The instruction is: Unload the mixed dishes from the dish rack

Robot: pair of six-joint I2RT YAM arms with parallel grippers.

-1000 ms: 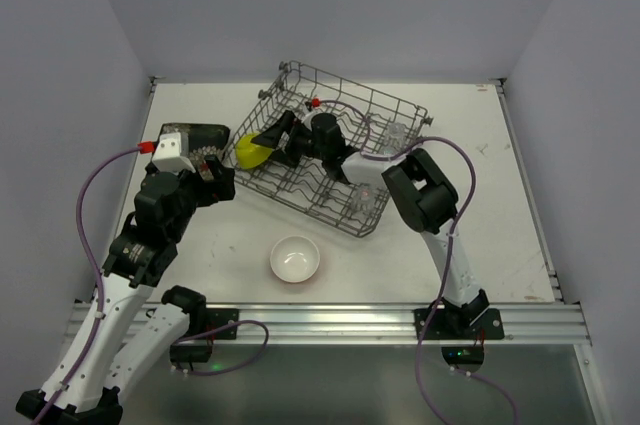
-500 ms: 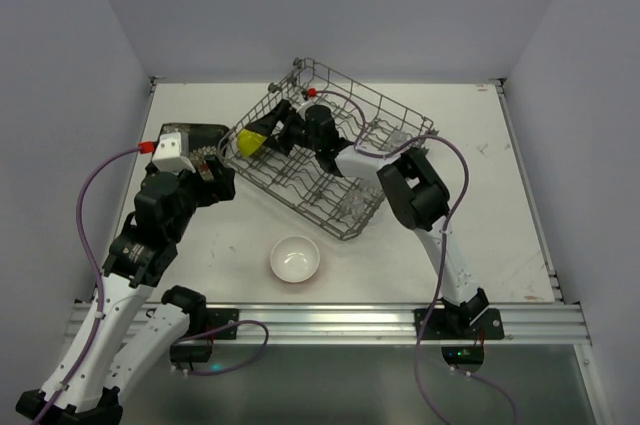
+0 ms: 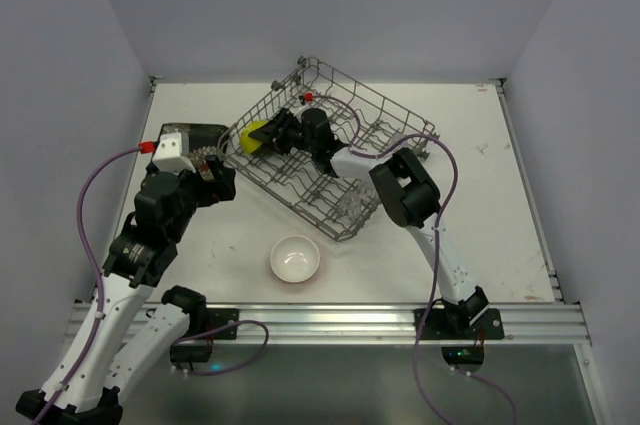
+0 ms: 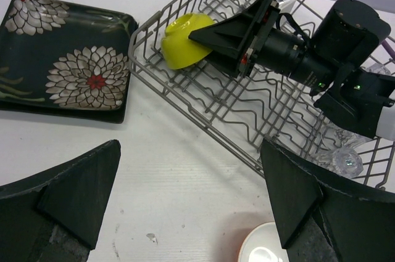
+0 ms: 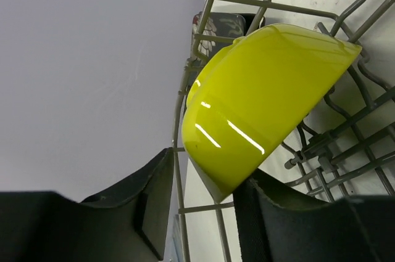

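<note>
The yellow-green bowl leans on edge in the left-end corner of the dish rack, its rim toward the right gripper, which sits half open astride that rim, not yet clamped, while the left gripper hangs wide open over the tabletop.

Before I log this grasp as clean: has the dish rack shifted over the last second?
Yes. The dish rack has swung; its near corner now sits closer to the white-inside bowl, which stayed put.
</note>
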